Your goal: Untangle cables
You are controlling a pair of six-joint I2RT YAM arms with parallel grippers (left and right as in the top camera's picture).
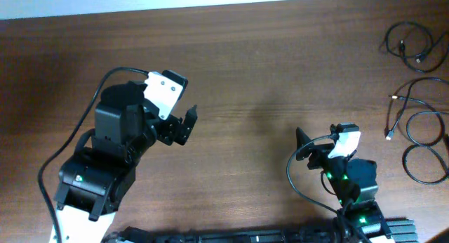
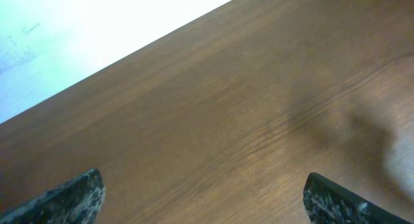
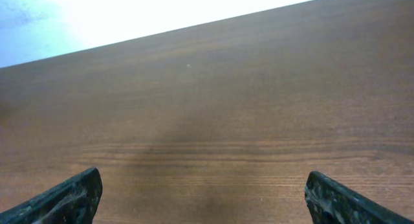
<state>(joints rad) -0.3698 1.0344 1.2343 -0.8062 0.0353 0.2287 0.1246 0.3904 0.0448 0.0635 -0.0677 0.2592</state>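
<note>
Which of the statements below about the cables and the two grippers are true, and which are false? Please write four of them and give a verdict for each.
1. The thin black cables lie near the right edge of the brown wooden table in the overhead view. True.
2. The left gripper is shut on a cable. False: it is open and holds nothing.
3. The right gripper is open, and only bare wood shows between its fingers. True.
4. One cable lies between the two grippers. False: no cable shows there; all visible cables lie beyond the right gripper, further to the right.
</note>
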